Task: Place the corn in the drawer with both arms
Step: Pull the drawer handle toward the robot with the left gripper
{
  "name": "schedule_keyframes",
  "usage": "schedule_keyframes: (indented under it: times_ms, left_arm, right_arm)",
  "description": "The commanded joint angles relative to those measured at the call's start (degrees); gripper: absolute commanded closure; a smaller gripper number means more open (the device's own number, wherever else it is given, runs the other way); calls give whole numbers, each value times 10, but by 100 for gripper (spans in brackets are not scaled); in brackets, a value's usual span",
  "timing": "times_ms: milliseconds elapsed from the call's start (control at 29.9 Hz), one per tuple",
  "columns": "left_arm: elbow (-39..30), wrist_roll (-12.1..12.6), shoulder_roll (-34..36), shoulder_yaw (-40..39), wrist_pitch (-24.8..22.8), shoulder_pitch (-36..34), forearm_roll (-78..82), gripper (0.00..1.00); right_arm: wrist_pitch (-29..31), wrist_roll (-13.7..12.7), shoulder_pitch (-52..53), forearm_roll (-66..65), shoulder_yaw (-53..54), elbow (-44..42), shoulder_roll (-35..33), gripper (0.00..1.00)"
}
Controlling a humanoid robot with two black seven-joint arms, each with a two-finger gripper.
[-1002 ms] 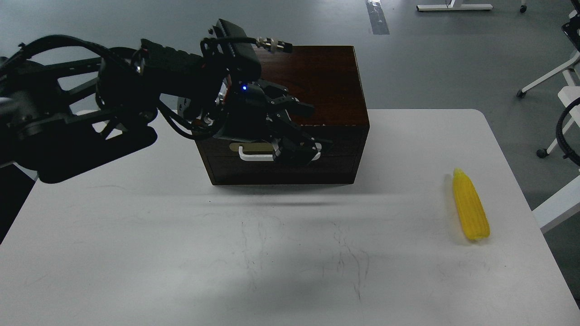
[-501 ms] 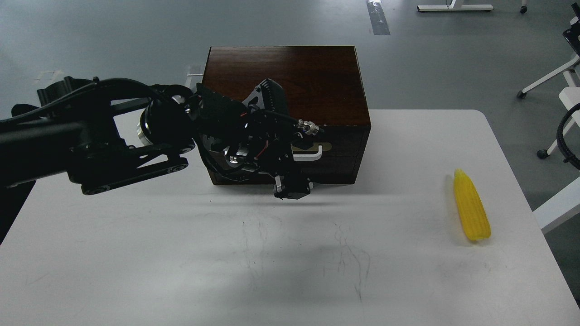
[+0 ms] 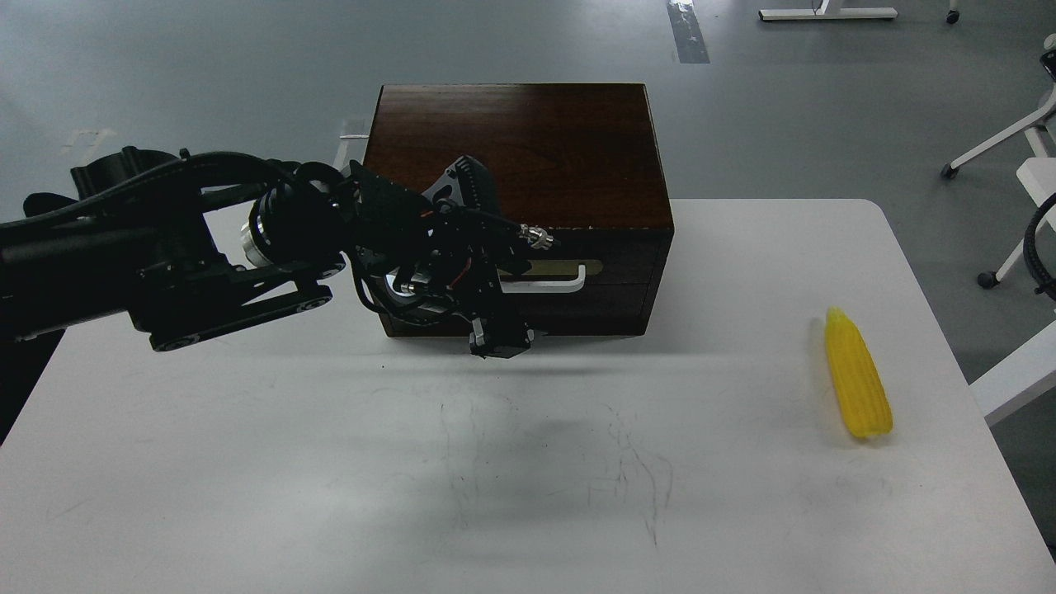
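Note:
The corn (image 3: 858, 384), a bright yellow cob, lies on the white table (image 3: 330, 462) near its right edge, tip pointing away from me. The dark brown drawer (image 3: 610, 285) in the box cabinet (image 3: 528, 148) is closed; the right part of its white bar handle (image 3: 561, 285) shows. My left arm reaches in from the left and covers the drawer's left half. My left gripper (image 3: 499, 342) points down in front of the drawer, at the handle's height, well above the table. It is dark, so its fingers cannot be told apart. My right arm is out of view.
The cabinet stands at the table's far edge, centre. Office chair legs (image 3: 1002, 140) and a black cable (image 3: 1035, 247) are off the table at the right. Grey floor lies beyond.
My left gripper was above the drawer handle a second ago. It has come down to the handle's height and shifted left, with the wrist turned downward. The drawer stays closed and the corn has not moved.

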Motion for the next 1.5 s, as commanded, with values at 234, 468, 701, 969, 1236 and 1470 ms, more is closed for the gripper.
schedule_keyframes:
  times_ms: [234,468,701,969,1236,1470]
  left_arm:
    - [9,0,3,5,0,5,1,20]
    - [16,0,2,28,0,4,11,20]
    - [15,-18,2,27,0,-4,11,20]
    - [15,-33,0,28,0,-5,11,20]
    - [2,-40,2,37,0,-4,11,20]
    - [-8,-40,2,49,0,-11,9,20]
  right_arm:
    - [0,0,0,0,0,1,0,0]
    - [0,0,-1,0,0,1,1,0]
    - [0,0,0,0,0,1,1,0]
    - [0,0,-1,0,0,-1,0,0]
    - [0,1,0,0,1,-1,0,0]
    - [0,5,-1,0,1,-1,0,0]
